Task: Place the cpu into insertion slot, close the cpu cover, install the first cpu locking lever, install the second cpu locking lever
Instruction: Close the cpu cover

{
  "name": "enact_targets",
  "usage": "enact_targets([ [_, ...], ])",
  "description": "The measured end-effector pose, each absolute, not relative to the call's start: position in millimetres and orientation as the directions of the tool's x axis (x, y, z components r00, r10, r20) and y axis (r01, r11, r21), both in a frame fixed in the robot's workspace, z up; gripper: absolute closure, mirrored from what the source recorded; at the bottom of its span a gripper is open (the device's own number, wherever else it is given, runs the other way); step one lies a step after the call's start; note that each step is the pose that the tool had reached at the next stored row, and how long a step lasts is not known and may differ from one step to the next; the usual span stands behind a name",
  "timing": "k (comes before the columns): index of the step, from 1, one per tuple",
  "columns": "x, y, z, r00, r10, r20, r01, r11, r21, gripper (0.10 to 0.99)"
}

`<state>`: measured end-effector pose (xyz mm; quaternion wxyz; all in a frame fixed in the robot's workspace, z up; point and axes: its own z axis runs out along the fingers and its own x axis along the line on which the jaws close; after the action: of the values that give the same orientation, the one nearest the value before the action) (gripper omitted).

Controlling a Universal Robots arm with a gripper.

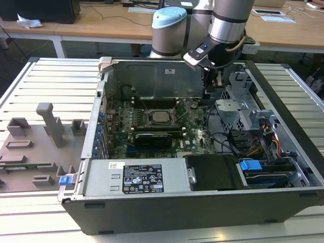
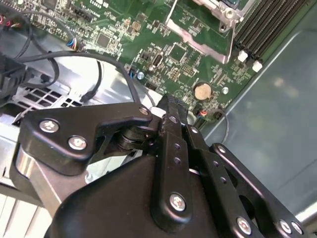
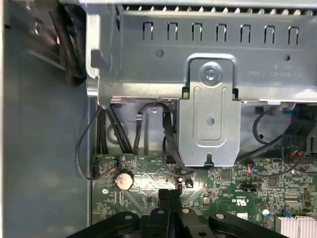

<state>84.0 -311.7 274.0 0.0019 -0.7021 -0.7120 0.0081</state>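
Cpu (image 1: 161, 117), the small flat square chip with the dull silver metal top, lies in the square black insertion slot (image 1: 150, 120) at the middle of the green motherboard (image 1: 195, 134). It looks seated, so take the cover as the work in hand. The thin silver-grey cpu cover (image 2: 198, 39) shows in the second wrist view beside the socket corner; whether it lies flat you cannot tell.

Your black gripper (image 1: 210, 81) hangs well apart from the socket, toward the exterior view's right, near the upright grey metal wall (image 1: 152, 76) of the case. Its fingers (image 3: 163, 198) are pressed together on nothing.

Come at the cover square and low, and push its free edge evenly so the chip is not shifted. Mind these on the way:
- the round silver coin cell (image 3: 124, 179) and the thin black cables (image 3: 166, 129), close by the fingertips
- the grey metal bracket (image 3: 210, 114)
- the long black memory slots (image 2: 262, 29) beside the socket
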Motion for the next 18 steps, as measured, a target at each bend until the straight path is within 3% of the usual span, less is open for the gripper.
enact_targets([
  [18, 66.6, -311.7, 259.5, -0.014, 1.0, -0.009, 1.0, 0.014, -0.014, 0.98],
])
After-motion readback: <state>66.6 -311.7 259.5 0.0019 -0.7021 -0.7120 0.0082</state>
